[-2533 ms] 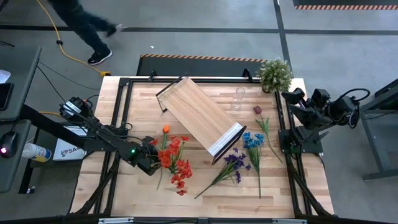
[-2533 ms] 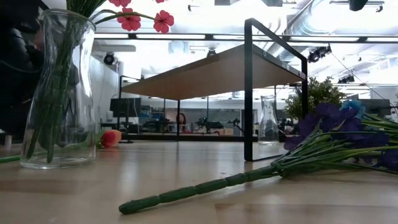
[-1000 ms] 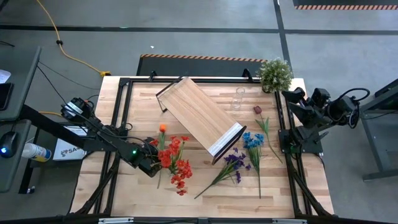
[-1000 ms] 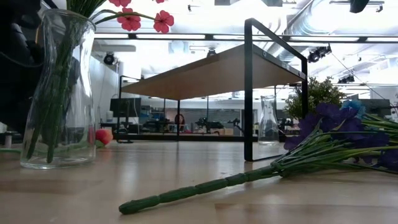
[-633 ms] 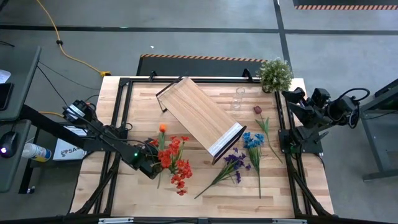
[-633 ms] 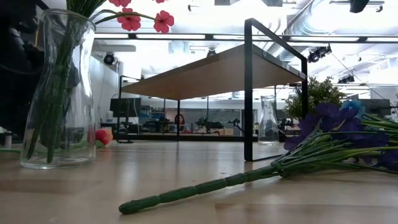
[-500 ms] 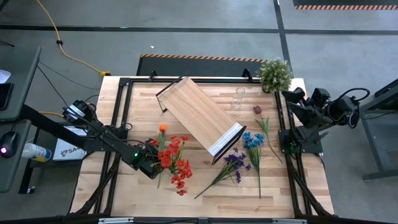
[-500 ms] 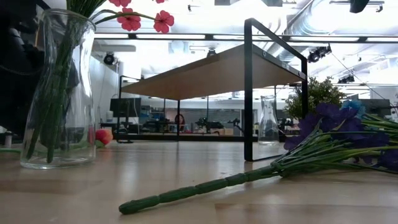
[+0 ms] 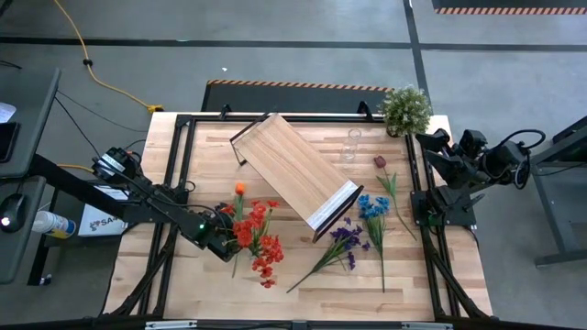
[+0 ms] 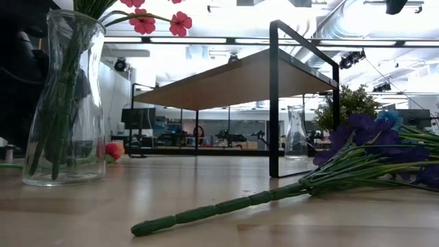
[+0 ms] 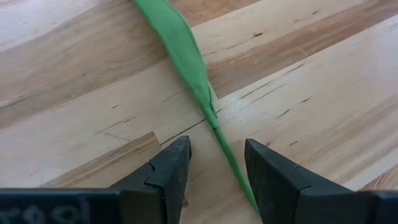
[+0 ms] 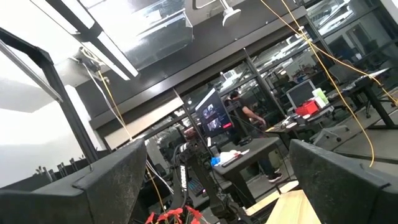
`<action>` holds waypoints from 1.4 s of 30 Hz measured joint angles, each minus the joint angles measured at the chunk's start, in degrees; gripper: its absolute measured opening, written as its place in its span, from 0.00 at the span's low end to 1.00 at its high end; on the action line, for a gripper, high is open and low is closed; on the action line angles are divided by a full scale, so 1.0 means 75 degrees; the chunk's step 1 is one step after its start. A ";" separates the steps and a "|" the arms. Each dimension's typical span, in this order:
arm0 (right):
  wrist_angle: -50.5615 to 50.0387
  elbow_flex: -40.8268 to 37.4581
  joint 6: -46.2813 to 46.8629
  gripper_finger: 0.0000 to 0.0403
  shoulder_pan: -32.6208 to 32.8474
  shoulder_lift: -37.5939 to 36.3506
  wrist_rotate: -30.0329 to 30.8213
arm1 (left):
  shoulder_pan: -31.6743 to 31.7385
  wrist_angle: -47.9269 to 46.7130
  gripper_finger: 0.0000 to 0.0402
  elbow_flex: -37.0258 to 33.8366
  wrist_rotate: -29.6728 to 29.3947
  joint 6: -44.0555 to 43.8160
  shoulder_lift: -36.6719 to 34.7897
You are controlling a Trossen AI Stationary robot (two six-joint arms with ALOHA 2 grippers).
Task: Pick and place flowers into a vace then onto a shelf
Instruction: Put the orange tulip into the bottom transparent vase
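My left gripper [image 11: 214,146] points down at the tabletop near the left side [image 9: 223,243], open, one finger on each side of a thin green stalk [image 11: 186,56] that lies flat on the wood. It is the stalk of the orange flower [image 9: 241,189]. Beside the gripper stands a glass vase [image 10: 62,103] with red flowers [image 9: 258,240] in it. The shelf [image 9: 298,174] stands slantwise mid-table on its dark frame. Purple [image 9: 344,240], blue [image 9: 371,209] and maroon [image 9: 381,162] flowers lie to its right. My right gripper [image 12: 217,146] waits open, raised at the right edge [image 9: 429,142]. My left gripper comes from above with its fingers across the orange flower's stalk. The stalk's lower end [image 11: 231,163] runs close along one fingertip [image 11: 264,168]. I cannot tell whether that finger touches it. The stalk lies flat on the table.
An empty glass vase [image 9: 352,145] stands beyond the shelf's far right corner, with a bushy potted plant [image 9: 404,108] at the far right corner. A purple flower's long stalk [image 10: 226,206] lies near the table's front. Bare wood lies at the front left.
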 joint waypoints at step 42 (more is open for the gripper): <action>0.0000 -0.0002 -0.0013 0.95 0.0000 0.0001 -0.0067 | -0.0319 -0.3099 0.05 0.1047 0.2338 -0.2073 -0.0340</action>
